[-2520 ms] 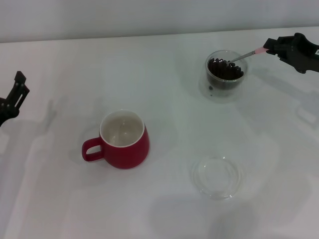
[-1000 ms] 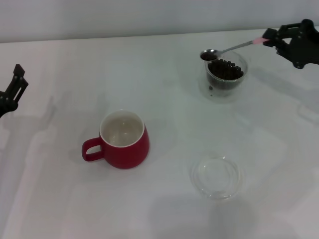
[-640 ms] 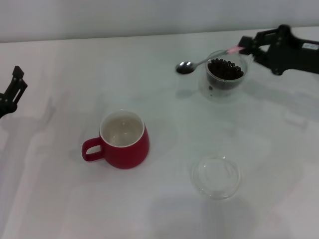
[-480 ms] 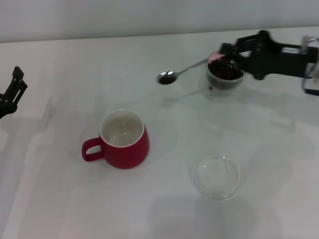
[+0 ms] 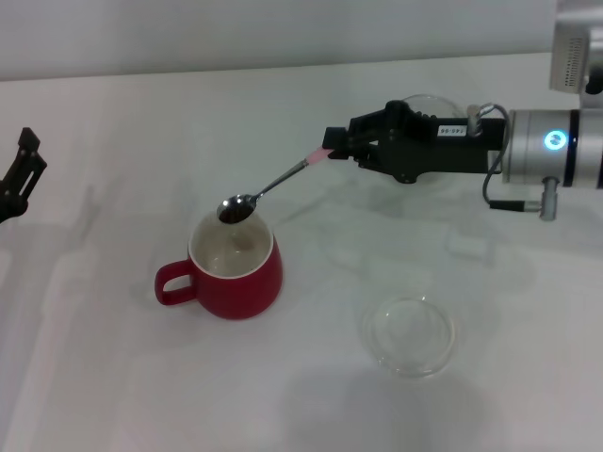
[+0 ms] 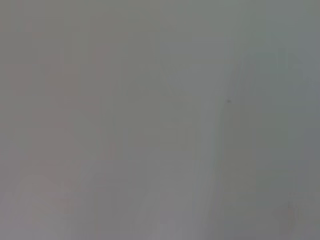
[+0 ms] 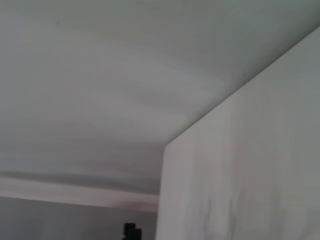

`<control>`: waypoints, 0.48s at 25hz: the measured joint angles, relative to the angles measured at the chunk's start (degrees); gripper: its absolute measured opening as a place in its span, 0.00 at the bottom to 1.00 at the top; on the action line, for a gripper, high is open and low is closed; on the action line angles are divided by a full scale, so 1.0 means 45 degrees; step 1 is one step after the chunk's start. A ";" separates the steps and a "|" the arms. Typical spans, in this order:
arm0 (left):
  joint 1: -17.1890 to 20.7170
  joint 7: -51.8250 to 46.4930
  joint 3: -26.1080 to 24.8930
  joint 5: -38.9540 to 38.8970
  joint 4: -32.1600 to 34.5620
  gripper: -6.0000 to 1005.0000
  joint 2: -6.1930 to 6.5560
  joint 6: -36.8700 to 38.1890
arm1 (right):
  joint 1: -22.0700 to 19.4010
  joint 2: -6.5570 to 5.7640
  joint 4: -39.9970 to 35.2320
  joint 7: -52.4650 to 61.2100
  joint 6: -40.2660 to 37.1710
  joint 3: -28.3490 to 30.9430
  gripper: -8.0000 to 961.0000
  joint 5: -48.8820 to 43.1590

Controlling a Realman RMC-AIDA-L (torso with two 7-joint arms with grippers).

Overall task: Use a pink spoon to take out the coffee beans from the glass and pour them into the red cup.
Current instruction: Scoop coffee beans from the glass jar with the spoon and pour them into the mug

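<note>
The red cup (image 5: 236, 273) stands left of the middle in the head view, its white inside showing and its loop handle pointing left. My right gripper (image 5: 333, 143) is shut on the pink handle of the pink spoon (image 5: 275, 185), which slopes down to the left. The spoon's metal bowl hangs just over the cup's far rim with a dark load of coffee beans (image 5: 229, 214) in it. The glass (image 5: 426, 101) is mostly hidden behind my right arm; only its far rim shows, and the beans inside it are hidden. My left gripper (image 5: 21, 175) is parked at the far left edge.
A shallow clear glass saucer (image 5: 410, 334) lies on the white table (image 5: 113, 377) at the front right of the cup. My right forearm (image 5: 556, 151) reaches in from the right edge. The wrist views show only bare white surfaces.
My right gripper has carried the loaded spoon from over the glass leftward and toward the front, ending over the red cup's rim. My arm now covers the glass. The left arm stays put.
</note>
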 joint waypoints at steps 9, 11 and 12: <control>0.0054 0.0000 -0.0008 -0.0001 0.0000 0.89 0.0020 0.0000 | -0.0211 0.0384 -0.0397 -0.2976 0.0311 -0.0330 0.18 0.0154; 0.0038 0.0000 -0.0008 -0.0001 0.0000 0.89 0.0022 0.0000 | -0.0235 0.0403 -0.0422 -0.3424 0.0286 -0.0336 0.18 0.0228; 0.0036 0.0000 -0.0008 -0.0001 0.0000 0.89 0.0022 0.0000 | -0.0265 0.0418 -0.0454 -0.3869 0.0248 -0.0340 0.18 0.0328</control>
